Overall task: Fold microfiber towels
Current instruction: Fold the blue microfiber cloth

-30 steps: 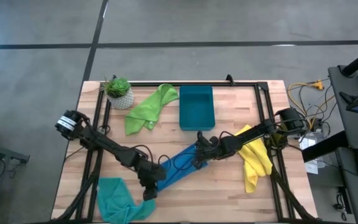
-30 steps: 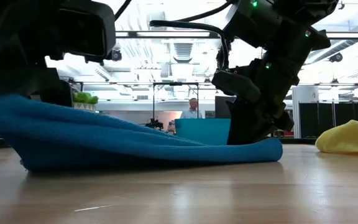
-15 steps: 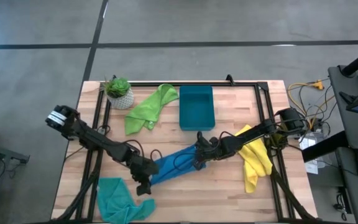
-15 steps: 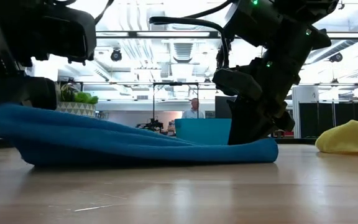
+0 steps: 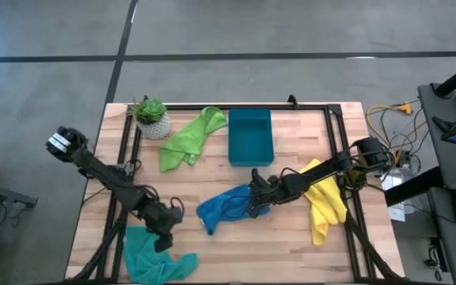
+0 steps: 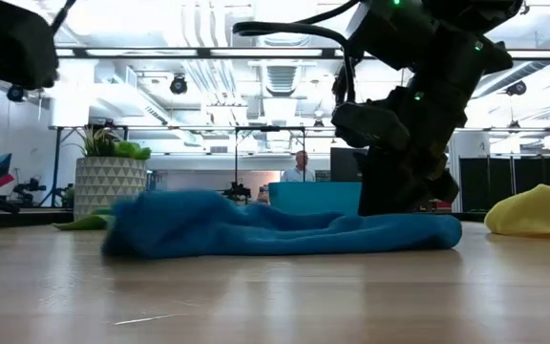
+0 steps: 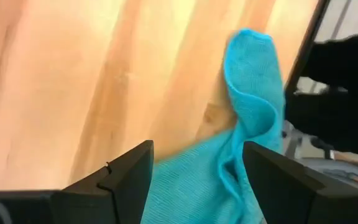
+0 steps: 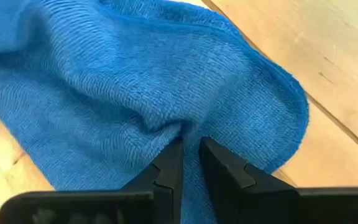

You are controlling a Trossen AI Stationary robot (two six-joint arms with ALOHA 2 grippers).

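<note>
The blue towel (image 5: 222,208) lies bunched on the table's middle, and my right gripper (image 5: 255,203) is shut on its right end. My left gripper (image 5: 163,239) stands open near the front left, just above the teal towel (image 5: 153,261). In the left wrist view the teal towel (image 7: 248,124) shows ahead of the open fingers (image 7: 129,177). The lime green towel (image 5: 187,136) lies at the back. The yellow towel (image 5: 324,203) lies at the right. My right gripper pinches a raised fold of the blue towel (image 8: 185,132) between its two fingers, near the towel's right end (image 6: 418,229). The fingers (image 8: 169,163) slant down from the table's right side. The towel lies slack on the table, spread away from the fold.
A teal-blue bin (image 5: 250,136) stands at the back middle, with a potted plant (image 5: 151,117) at the back left. A black frame (image 5: 340,150) runs along the table's sides. A person (image 6: 299,168) stands far off in the room.
My left gripper has let go of the blue towel's near left end and drawn back toward the table's left edge, over the teal towel. The blue towel, stretched out long before, has dropped and bunched toward its right end, which stays in my right gripper.
</note>
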